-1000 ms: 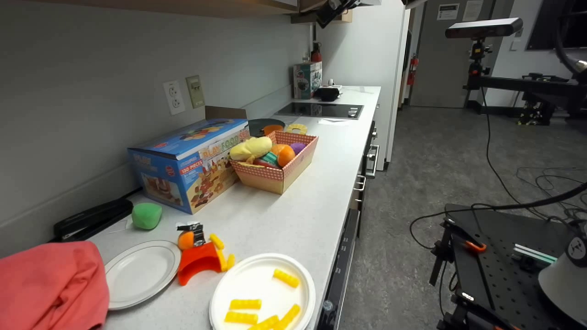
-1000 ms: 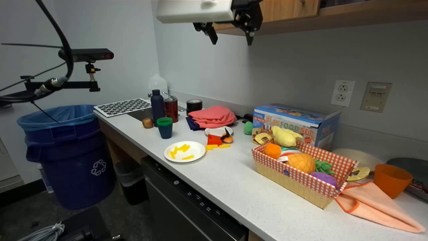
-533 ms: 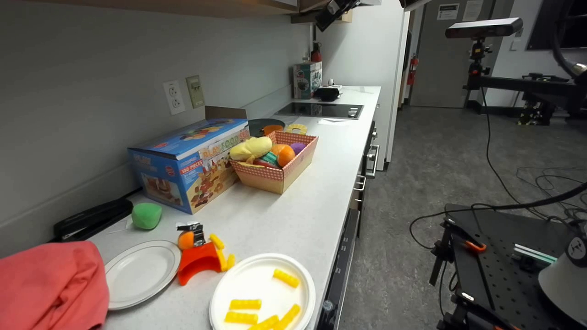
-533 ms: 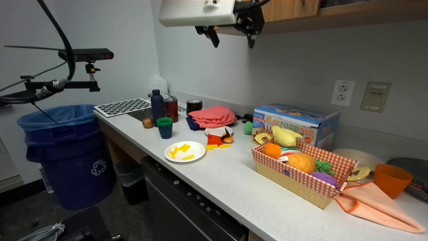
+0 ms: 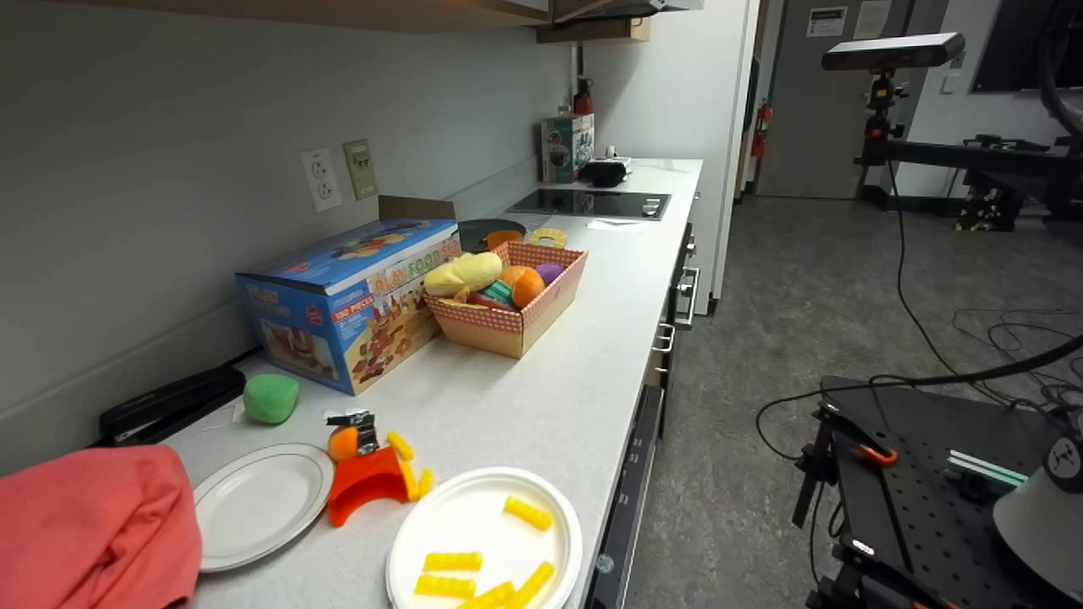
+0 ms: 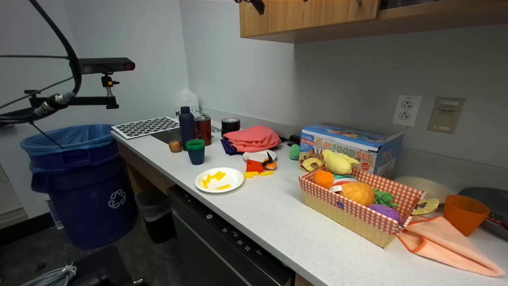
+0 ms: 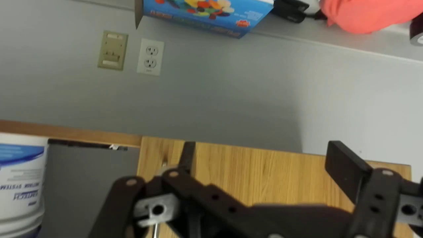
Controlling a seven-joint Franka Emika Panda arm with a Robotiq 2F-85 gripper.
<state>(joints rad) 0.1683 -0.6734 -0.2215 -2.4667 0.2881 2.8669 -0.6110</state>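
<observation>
- Hand spread wide in the wrist view and holding nothing; in an exterior view just one fingertip shows, at the top edge.
- Wooden cabinet door: nearest the hand, behind the fingers in the wrist view. Touching or apart cannot be told, so short, slow moves look safest.
- Metal door handle: partly hidden behind a finger; that side looks likeliest to snag.
- White tub: in the compartment beside the door; any sideways swing should be gentle.
- Play-food box and coral cloth: on the bench, well below, so they ask little care at this height.
</observation>
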